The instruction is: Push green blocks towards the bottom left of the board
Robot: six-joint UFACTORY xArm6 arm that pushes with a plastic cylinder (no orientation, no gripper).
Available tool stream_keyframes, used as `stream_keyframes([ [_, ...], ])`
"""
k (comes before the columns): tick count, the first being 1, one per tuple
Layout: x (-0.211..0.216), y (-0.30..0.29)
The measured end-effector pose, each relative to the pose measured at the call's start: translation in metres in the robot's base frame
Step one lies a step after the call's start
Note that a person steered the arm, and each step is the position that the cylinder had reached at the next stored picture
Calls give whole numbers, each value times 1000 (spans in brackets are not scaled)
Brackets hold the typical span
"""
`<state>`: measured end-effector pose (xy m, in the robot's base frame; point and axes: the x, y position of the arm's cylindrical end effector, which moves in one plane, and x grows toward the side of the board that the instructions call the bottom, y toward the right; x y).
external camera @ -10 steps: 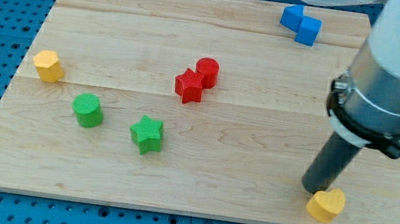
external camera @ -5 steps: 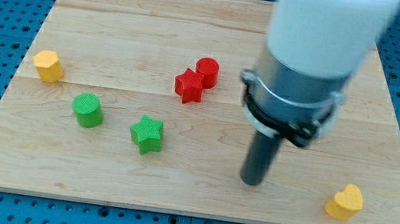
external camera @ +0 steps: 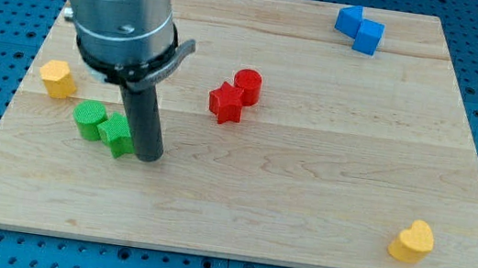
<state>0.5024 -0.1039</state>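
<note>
Your tip point(external camera: 149, 156) sits right at the green star point(external camera: 117, 134), on the star's right side in the view, touching it or so close you can't see a gap. There's no claw on this arm, just a bare rod, so it grips nothing; it only shoves.

The green star is pressed up against the green cylinder point(external camera: 88, 121), which is just to the star's left and a bit higher. So from the tip, both greens lie to the view's left, in a short row. The goal corner is down and left of the star. A push straight left would slide them along, not down, so I think you need to get the tip a bit above the star and push down-left.

The wooden board point(external camera: 303, 207) is flat and smooth, w/ lots of bare room btwn the star and the bottom left corner.

The yellow block point(external camera: 57, 79) is up-left of the star, near the cylinder, so it may get bumped. The red star point(external camera: 224, 103) and red cylinder point(external camera: 247, 85) are up-right of the green star, well apart. The blue blocks point(external camera: 358, 28) and yellow heart point(external camera: 413, 242) are far off to the right.
</note>
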Motion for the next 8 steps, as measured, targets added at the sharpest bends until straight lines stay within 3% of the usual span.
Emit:
stream_keyframes([
  [1, -30, -2],
  [3, -34, -95],
  [7, -48, -125],
  [8, -44, -178],
])
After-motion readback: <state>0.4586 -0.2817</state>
